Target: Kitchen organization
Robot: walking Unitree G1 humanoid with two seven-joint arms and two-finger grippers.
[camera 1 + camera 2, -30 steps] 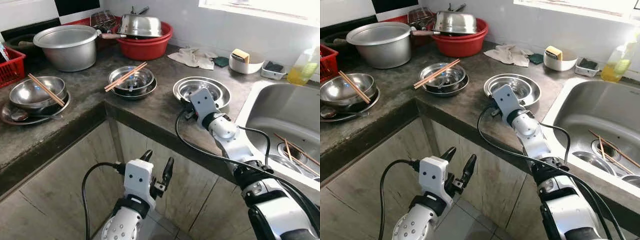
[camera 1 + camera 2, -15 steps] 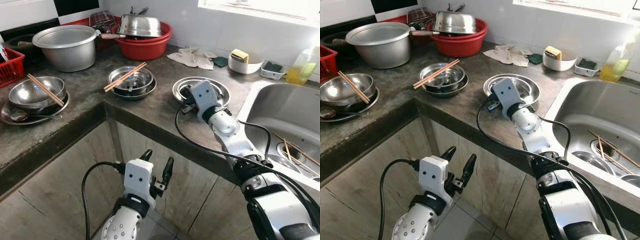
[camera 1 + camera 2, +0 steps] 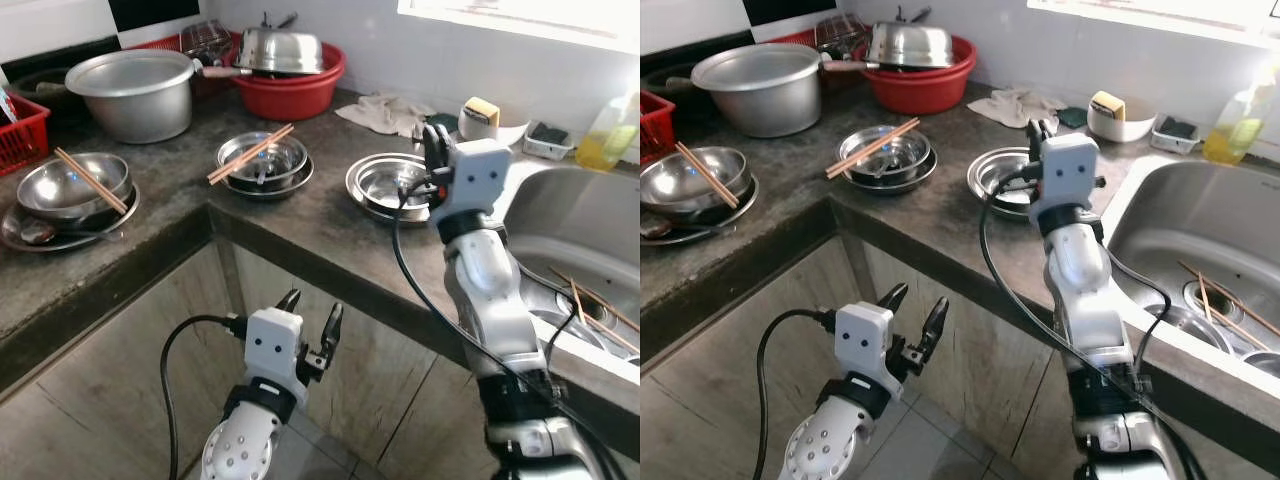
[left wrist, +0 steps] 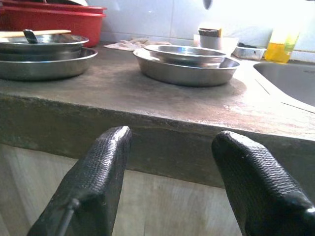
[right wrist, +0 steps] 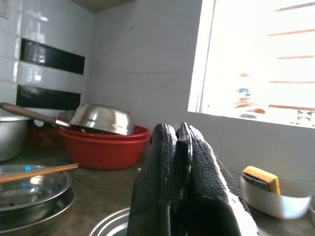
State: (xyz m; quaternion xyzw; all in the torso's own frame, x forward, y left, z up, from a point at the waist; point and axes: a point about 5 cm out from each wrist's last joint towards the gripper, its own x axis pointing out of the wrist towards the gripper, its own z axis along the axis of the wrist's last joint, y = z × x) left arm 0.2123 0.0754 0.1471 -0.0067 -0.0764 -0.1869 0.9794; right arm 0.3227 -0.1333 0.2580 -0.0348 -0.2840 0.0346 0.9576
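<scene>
concrete counter (image 3: 300, 215); right hand (image 3: 432, 150) pinches a metal spoon over steel bowls (image 3: 385, 183).

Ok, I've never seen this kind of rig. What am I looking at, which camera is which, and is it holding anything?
It is a walking humanoid robot with two arms. Two pictures come from its head, looking down at a kitchen counter; the other two come from cameras on its wrists. The right gripper is raised over the steel dishes, its fingers pressed shut on a metal spoon. The left gripper hangs open below the counter edge. Also there: bowls with chopsticks, a pot, a red basin, a sink.
</scene>
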